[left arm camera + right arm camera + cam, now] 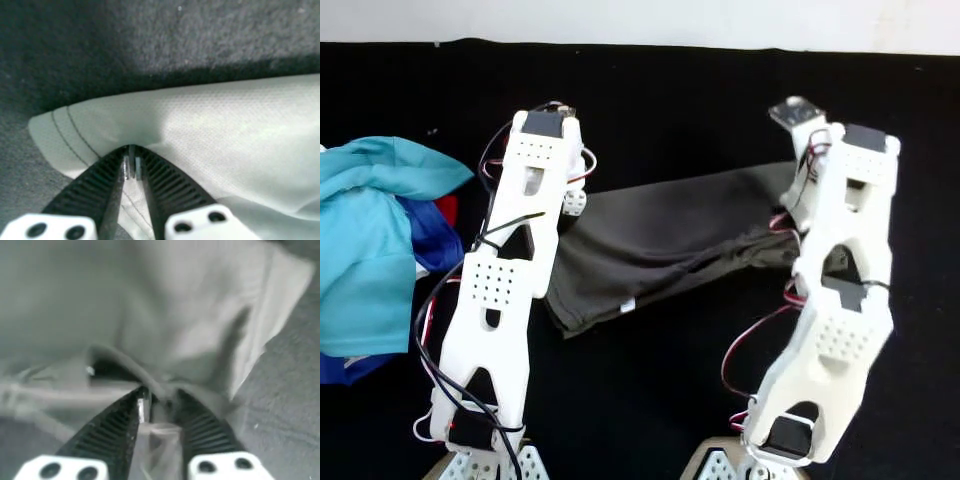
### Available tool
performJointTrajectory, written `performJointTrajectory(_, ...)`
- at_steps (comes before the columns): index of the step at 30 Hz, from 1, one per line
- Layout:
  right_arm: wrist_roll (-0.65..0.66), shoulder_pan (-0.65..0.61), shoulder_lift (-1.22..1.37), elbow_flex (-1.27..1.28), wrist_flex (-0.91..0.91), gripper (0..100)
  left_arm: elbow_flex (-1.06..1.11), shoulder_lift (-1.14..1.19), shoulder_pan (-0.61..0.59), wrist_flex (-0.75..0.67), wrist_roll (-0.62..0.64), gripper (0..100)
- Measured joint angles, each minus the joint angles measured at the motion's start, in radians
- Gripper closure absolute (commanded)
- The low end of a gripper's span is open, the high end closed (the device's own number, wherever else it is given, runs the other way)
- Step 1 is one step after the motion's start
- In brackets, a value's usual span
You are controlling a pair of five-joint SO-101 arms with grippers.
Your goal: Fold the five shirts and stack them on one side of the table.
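Observation:
A dark grey shirt (660,245) lies stretched across the middle of the black table, partly folded, between the two arms. My left gripper (131,162) is shut on the shirt's hemmed edge (70,132), at the shirt's left end by the white arm (520,250). My right gripper (159,407) is slightly open around a bunched fold of the same shirt (165,305), at its right end by the other arm (840,260). Cloth sits between the ribbed fingers (112,427).
A heap of unfolded shirts, teal (370,240) over blue (432,235) with a bit of red, lies at the table's left edge. The black tabletop (650,400) is bare in front of the grey shirt and behind it.

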Motion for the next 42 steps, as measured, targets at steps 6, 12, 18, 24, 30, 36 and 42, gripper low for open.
performJointTrajectory(6, -0.210, -0.002, 0.115, -0.235, 0.002, 71.3, 0.000, 0.000, 0.000, 0.000, 0.000, 99)
performJointTrajectory(12, -0.288, -0.002, 0.117, -0.417, 0.163, 71.3, 0.000, 0.000, 0.000, 0.000, 0.000, 99)
performJointTrajectory(18, -0.247, 0.014, 0.117, -0.462, 0.284, 71.3, 0.000, 0.000, 0.000, 0.000, 0.000, 99)
performJointTrajectory(24, -0.247, 0.029, -0.104, -0.196, 0.288, 71.3, -0.051, -0.015, 0.014, 0.068, -0.002, 99)
performJointTrajectory(30, -0.149, 0.034, -0.506, 0.279, 0.269, 71.3, 0.104, -0.137, 0.043, 0.107, 0.058, 99)
performJointTrajectory(36, -0.110, 0.071, -0.660, 0.644, 0.097, 71.3, 0.425, -0.374, 0.101, 0.107, 0.068, 99)
performJointTrajectory(42, -0.110, 0.080, -0.666, 0.855, -0.049, 71.3, 0.758, -0.628, 0.141, 0.037, 0.068, 99)
